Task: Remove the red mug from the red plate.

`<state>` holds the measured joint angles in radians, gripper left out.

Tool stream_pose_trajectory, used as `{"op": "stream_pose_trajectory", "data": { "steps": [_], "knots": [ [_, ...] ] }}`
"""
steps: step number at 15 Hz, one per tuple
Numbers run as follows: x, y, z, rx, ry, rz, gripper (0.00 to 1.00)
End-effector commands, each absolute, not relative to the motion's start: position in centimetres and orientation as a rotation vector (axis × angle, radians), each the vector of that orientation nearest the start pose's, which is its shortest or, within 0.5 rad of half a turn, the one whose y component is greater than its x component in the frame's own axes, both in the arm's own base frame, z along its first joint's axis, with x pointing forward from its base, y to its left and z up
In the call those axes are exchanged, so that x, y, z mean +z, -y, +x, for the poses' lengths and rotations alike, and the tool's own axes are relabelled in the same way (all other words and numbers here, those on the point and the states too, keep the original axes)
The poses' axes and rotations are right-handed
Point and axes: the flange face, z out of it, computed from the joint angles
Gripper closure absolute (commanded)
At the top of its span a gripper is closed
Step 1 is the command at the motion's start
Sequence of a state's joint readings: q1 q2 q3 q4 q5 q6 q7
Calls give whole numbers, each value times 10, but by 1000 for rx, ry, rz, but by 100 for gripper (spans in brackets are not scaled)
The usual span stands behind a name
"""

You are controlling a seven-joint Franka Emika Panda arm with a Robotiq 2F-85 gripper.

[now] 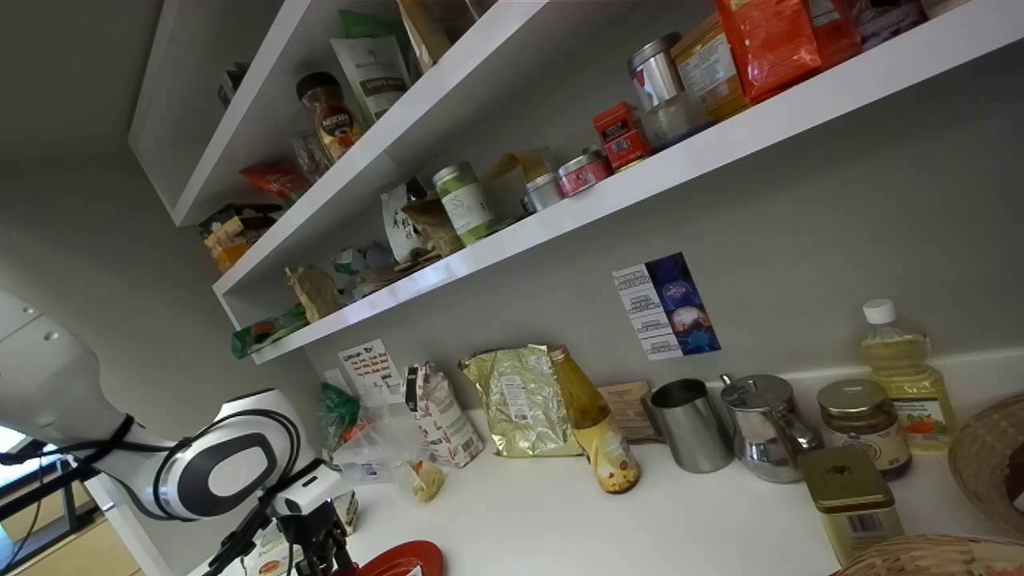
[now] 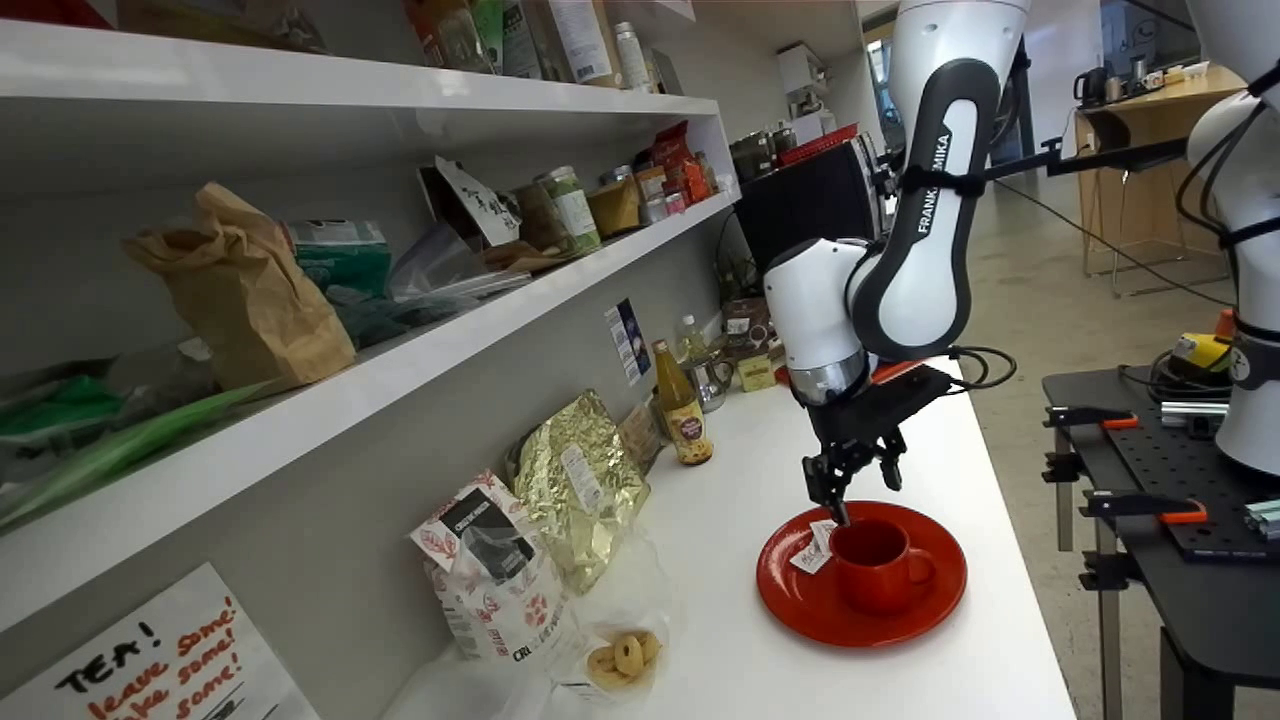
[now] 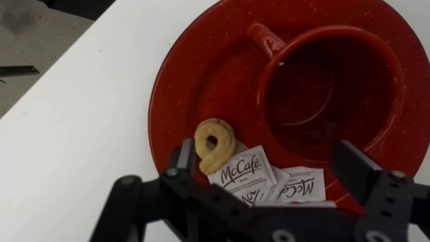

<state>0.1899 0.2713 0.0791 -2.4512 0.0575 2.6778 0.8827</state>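
Several McCafé packets (image 3: pixel 247 168) beside red mug (image 3: pixel 331 97) on red plate (image 3: pixel 174 87); hand (image 3: pixel 267 149) spread wide.

My arm (image 2: pixel 925 280): glossy white, rounded, dark grey loop-shaped panel (image 2: pixel 870 305) on the side, white FRANKA EMIKA lettering (image 2: pixel 926 207) partly under a black strap (image 2: pixel 945 183). Black cables (image 1: pixel 24 458) along it. Silver ring (image 2: pixel 830 379) lower down. My gripper (image 3: pixel 269 156): black, dark fingers (image 3: pixel 184 158) with grey edges, silvery screws (image 3: pixel 283 236).
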Motion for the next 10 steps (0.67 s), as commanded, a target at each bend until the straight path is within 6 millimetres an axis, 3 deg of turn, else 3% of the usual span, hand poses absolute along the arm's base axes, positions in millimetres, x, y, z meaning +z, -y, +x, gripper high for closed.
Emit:
{"op": "stream_pose_trajectory", "data": {
  "steps": [1,6,7,10],
  "knots": [
    [181,-133,462,101,-1017,-2970,0],
    [171,-138,455,141,-1004,-2986,0],
    [170,-139,454,143,-989,-2990,24],
    [169,-140,453,144,-976,-2995,40]
  ]
}}
